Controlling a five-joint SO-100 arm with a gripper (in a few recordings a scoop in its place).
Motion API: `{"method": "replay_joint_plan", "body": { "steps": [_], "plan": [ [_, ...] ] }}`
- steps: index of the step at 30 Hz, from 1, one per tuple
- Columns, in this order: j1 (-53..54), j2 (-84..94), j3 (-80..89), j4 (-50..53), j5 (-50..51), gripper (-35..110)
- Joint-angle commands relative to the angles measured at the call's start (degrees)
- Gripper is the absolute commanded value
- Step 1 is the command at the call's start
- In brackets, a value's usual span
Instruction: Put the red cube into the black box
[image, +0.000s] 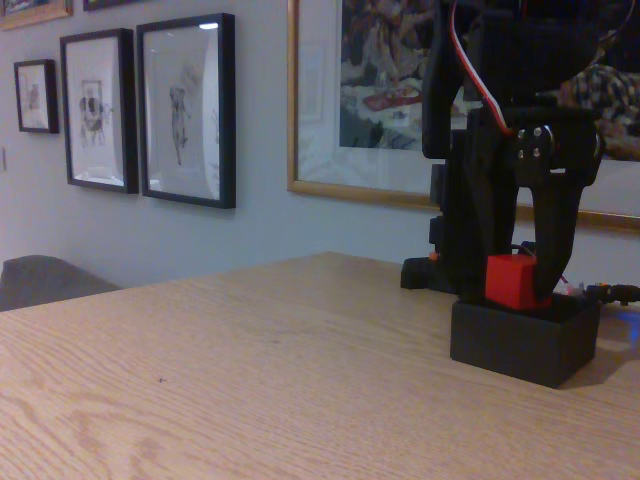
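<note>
Over on the left of the fixed view, the wall carries a row of black-framed prints (185, 108), and a grey chair back (45, 277) pokes up behind the far left edge of the wooden table (230, 370). Sweeping right, a big gold-framed painting (375, 100) hangs behind the action. And here's the black arm (500, 130), reaching straight down from the top of the picture, a red-and-white cable looping over its joint. The gripper (512, 270) points down right above the black box (523, 340), which sits on the table at the right side. The red cube (514, 281) is between the two dark fingers, its upper part showing above the box's rim, its bottom edge hidden by the front wall. The fingers sit close on either side of the cube and appear to be clamped on it, though whether the cube already rests on the box floor cannot be told from this low angle. Behind the box, the arm's dark base (430, 272) stands on the table, with a faint blue glow at the far right edge
</note>
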Motion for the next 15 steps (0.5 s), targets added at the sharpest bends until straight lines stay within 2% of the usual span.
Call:
{"method": "replay_joint_plan", "body": {
  "steps": [1,15],
  "plan": [
    [-0.18,5.27,-2.02,1.05,-0.44,14],
    [-0.62,6.06,-0.62,-0.26,-1.41,25]
  ]
}}
